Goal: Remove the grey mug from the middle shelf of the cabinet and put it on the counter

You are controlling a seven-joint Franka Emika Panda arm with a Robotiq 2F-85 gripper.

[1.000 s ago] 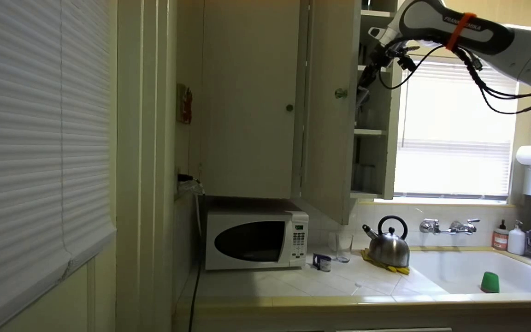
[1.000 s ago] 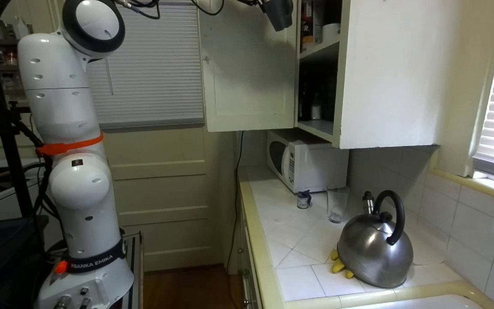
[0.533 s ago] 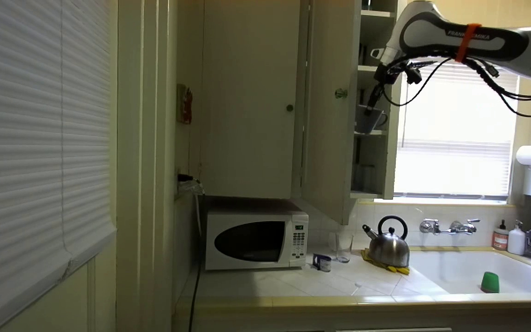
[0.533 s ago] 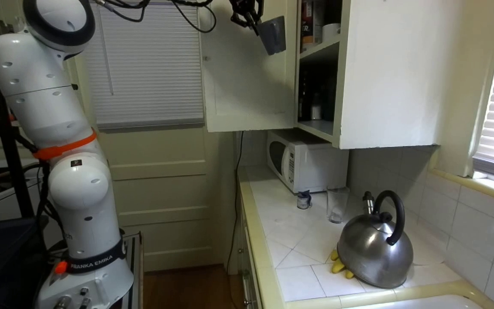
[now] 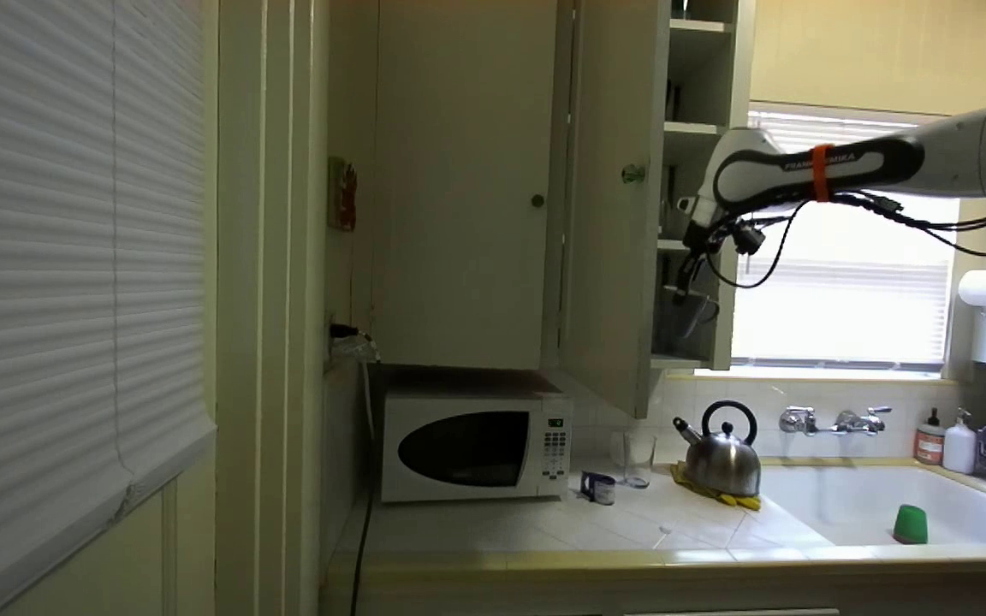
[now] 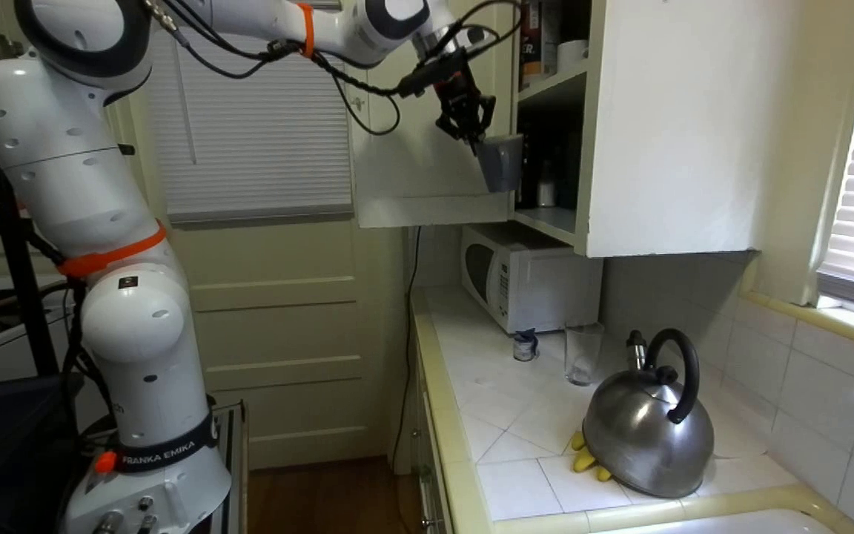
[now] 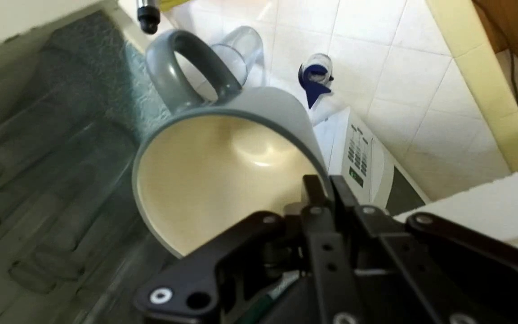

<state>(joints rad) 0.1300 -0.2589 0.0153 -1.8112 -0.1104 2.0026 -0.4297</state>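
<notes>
The grey mug (image 7: 223, 166) is hanging just in front of the cabinet (image 6: 679, 126), near its swung-out door (image 6: 427, 178) and high above the counter (image 6: 501, 423), so the taking-out part is looking done and the setting-down is waiting. In the wrist view we are seeing the gripper (image 7: 328, 186) pinching the rim: one side of it is sitting inside the cream-coloured mouth, the other is pressing outside, and the jaws are standing nearly together with only the mug's wall between them. We are judging that this thin hold is suiting a narrow cabinet, needing little room and leaving the handle (image 7: 165, 72) free. The mug is leaning, probably because its weight is hanging from one spot under a slanted gripper. Along the back of the counter, the microwave (image 6: 557, 278), a small blue-and-white container (image 6: 525, 345), a tall glass (image 6: 583, 356) and the kettle (image 6: 649, 430) are taking up space, so we are favouring the part toward the front edge for the landing. We are expecting one edge of the base to be touching first, so levelling the mug before releasing is seeming wise, lest it be tipping over
</notes>
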